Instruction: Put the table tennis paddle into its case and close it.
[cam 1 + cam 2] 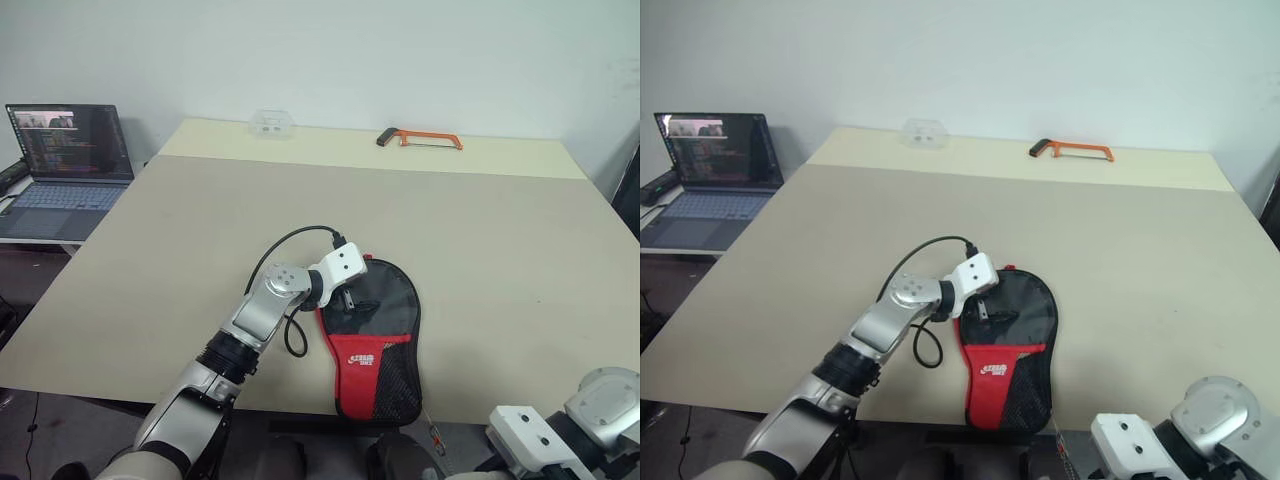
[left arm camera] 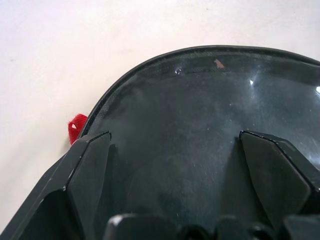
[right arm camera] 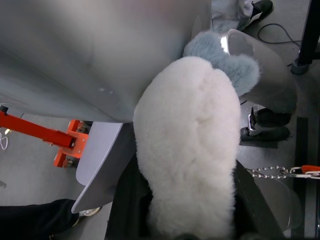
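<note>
Nearest, below the counter's front edge, the right tool (image 3: 182, 227) is gripping a white plush thing with a light-blue end (image 3: 187, 150). It looks soft, light and squashy, and is no part of the job.

At the near edge of the counter (image 1: 500, 250) the case (image 1: 375, 345) is lying flat, its narrow red and mesh end hanging toward the robot and its round end pointing away. The left tool (image 2: 175, 150) is standing fully open over that round end, fingers (image 2: 90, 170) spread across the clear plastic side, gripping nothing. Through the plastic something dark is showing; it is probably the table tennis paddle, but I cannot tell for sure.

I am judging the case to be light, floppy fabric with a slick, scuffable window, so pinching the plastic is likely to slip. The red tab (image 2: 76, 127) at the seam, or the fabric edge beside it, looks the better hold, with the other tool pinning the case while the zip is being drawn.

Farther off are a laptop (image 1: 70, 160), an orange hacksaw (image 1: 420, 139) and a small clear box (image 1: 271, 124).
</note>
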Motion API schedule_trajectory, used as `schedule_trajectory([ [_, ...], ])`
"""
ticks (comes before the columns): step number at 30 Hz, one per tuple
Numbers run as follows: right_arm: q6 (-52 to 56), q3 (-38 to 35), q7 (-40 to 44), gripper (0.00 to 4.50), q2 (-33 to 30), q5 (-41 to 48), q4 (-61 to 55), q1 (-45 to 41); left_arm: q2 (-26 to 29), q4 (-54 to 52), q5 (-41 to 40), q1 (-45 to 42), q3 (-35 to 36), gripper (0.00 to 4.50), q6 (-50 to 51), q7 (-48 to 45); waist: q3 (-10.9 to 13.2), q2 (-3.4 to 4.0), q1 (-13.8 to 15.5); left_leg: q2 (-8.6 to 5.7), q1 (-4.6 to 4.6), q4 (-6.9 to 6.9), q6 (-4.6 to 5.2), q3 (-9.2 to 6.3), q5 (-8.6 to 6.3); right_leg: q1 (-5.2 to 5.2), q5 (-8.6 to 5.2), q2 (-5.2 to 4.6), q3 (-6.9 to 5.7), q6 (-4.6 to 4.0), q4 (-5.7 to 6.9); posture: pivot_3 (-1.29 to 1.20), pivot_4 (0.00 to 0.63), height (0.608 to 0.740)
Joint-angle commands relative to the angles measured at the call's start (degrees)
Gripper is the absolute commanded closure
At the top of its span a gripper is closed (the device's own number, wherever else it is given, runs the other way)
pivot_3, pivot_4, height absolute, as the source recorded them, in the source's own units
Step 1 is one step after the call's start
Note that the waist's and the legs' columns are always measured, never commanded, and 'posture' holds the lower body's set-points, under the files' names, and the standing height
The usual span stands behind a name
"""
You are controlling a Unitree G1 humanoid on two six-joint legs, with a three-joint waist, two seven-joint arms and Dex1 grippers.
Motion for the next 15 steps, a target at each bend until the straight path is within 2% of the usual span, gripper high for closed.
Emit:
schedule_trajectory([
  [1, -0.24, 1.43, 0.8, 3.87, 0.16, 2.14, -2.93, -0.82, 2.29, 4.29, 4.5, 2.38, -3.63, 0.0, 3.04, -1.19, 0.0, 0.0, 0.0, 0.0, 0.0, 0.0, 0.0, 0.0, 0.0, 0.0, 0.0, 0.0, 0.0, -0.01, 0.0, 0.0, 0.15, 0.74],
  [7, -2.83, -0.6, 1.71, 3.93, -0.94, -2.07, 6.33, -6.46, 1.6, 5.74, 4.5, 1.32, -3.44, 0.0, 2.48, -0.72, 0.02, -0.03, -0.01, 0.0, 0.01, -0.02, 0.0, 0.0, 0.0, -0.01, -0.01, 0.01, 0.01, -0.02, 0.0, 0.0, 0.15, 0.74],
  [11, -2.47, -0.88, 1.54, 3.94, 0.69, -1.98, 12.55, -13.27, 0.96, 6.24, 4.37, 1.15, -3.4, 0.0, 2.15, -0.3, 0.04, -0.07, -0.02, -0.01, 0.11, -0.01, 0.0, 0.02, 0.0, 0.05, 0.0, -0.01, 0.08, -0.02, 0.0, 0.0, 0.15, 0.74],
  [15, -3.99, 1.82, -2.29, 3.94, 3.42, -7.71, 17.96, -19.87, 0.37, 6.27, 4.07, 1.16, -3.26, 0.0, 2.4, -0.19, 0.01, -0.02, 0.1, 0.0, 0.11, -0.05, 0.0, 0.0, 0.0, 0.06, -0.03, -0.01, 0.05, -0.07, 0.0, 0.0, 0.15, 0.74],
])
